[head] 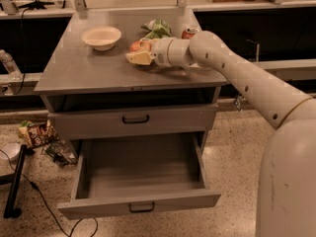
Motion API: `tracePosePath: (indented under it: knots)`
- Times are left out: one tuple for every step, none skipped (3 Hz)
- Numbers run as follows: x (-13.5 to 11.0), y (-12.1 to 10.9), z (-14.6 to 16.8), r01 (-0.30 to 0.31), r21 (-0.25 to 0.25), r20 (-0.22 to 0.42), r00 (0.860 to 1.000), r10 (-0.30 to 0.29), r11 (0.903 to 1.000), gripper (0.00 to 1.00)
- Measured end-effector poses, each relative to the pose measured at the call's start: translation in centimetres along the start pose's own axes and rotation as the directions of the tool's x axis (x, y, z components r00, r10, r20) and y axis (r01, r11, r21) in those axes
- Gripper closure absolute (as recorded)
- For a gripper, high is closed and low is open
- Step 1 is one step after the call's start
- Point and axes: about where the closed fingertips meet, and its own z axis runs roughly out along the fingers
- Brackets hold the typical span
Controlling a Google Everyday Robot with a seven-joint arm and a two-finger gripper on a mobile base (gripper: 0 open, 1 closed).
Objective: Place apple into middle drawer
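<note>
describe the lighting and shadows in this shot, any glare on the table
Camera view: warm overhead light gives the grey metal tabletop a soft sheen, no harsh glare; the robot's gripper rests on it beside the small red-orange apple, with a faint shadow under the arm; the recess under the tabletop is darkest; the open grey metal middle drawer is shaded toward its back.

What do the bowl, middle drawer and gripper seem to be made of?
The bowl: pale, matte, probably paper or plastic. The middle drawer: likely grey metal, thin walls, dull sheen. The gripper, over the tabletop by the apple: smooth cream plastic, seemingly.
</note>
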Motion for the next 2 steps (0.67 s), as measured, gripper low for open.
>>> tracePosePath:
  knots:
    - [-0.8,0.4,-0.3,0.035,-0.002,0.006,0.999,-0.035,0.9994,0.65]
    - [-1.8,3.2,-2.4,0.059,-0.08,0.032,0.998,-0.057,0.9951,0.88]
